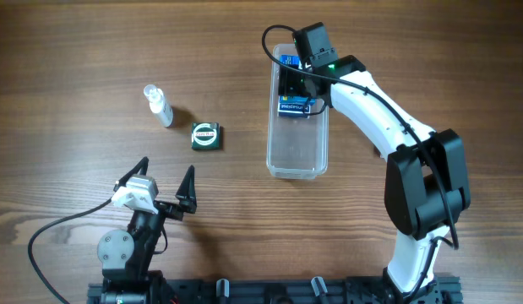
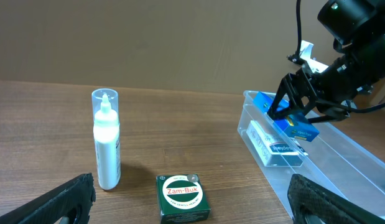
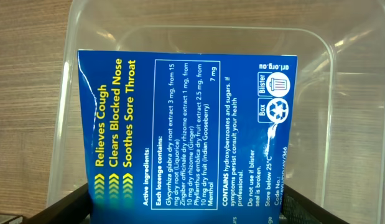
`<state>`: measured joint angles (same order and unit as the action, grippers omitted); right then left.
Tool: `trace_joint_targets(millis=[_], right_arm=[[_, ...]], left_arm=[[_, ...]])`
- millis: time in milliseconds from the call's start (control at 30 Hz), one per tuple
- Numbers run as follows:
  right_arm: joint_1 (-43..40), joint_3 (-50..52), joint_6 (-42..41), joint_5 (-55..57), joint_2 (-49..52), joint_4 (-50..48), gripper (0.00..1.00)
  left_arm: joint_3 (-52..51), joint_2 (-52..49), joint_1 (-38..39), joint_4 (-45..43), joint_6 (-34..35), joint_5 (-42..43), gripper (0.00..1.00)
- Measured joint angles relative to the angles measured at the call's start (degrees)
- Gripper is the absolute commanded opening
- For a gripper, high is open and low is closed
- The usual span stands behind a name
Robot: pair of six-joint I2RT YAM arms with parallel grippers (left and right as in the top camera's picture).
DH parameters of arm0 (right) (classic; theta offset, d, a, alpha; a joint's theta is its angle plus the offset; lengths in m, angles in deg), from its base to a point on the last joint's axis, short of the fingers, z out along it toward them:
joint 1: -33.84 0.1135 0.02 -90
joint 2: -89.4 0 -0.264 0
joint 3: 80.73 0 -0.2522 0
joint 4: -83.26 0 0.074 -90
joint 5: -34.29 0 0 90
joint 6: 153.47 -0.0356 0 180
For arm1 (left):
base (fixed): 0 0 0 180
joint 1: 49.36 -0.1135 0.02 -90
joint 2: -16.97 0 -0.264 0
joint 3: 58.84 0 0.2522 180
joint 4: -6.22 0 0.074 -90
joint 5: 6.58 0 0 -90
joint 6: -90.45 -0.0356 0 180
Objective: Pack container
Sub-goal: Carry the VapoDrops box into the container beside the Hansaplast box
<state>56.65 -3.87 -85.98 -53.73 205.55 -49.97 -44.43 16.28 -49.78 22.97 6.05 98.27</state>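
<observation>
The long clear container (image 1: 296, 160) lies on the table right of centre; it also shows in the left wrist view (image 2: 341, 162) and the right wrist view (image 3: 347, 87). My right gripper (image 1: 296, 84) is over its far end, opening around a blue lozenge box (image 3: 186, 130) just above the floor of the tub (image 2: 290, 118). A white and blue box (image 2: 276, 146) lies inside beneath it. A green Zam-Buk box (image 1: 206, 136) (image 2: 183, 198) lies on the table left of the tub. My left gripper (image 1: 164, 190) is open and empty, near the front.
A small clear spray bottle (image 1: 158, 105) lies left of the green box; in the left wrist view (image 2: 106, 138) it shows left of centre. The right arm (image 1: 388, 118) reaches over the table's right side.
</observation>
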Motion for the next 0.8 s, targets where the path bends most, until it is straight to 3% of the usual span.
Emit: trace_joint_targets(millis=[267,533,700,800], right_arm=[[0.0,0.0,0.0,-0.02,0.0,-0.55,0.86],[0.0,0.0,-0.02,0.0,0.0,-0.39,0.85],[-0.02,-1.2,-0.04,-0.04,-0.31,4.9,0.74],[0.0,-1.86,0.35,-0.2,-3.61,6.78,0.6]], left_arm=[[0.0,0.0,0.0,0.0,0.0,0.0,1.0],[0.0,0.0,0.0,0.0,0.0,-0.02,1.0],[0.0,0.0,0.0,0.0,0.0,0.0,1.0],[0.0,0.0,0.0,0.0,0.0,-0.02,1.0]])
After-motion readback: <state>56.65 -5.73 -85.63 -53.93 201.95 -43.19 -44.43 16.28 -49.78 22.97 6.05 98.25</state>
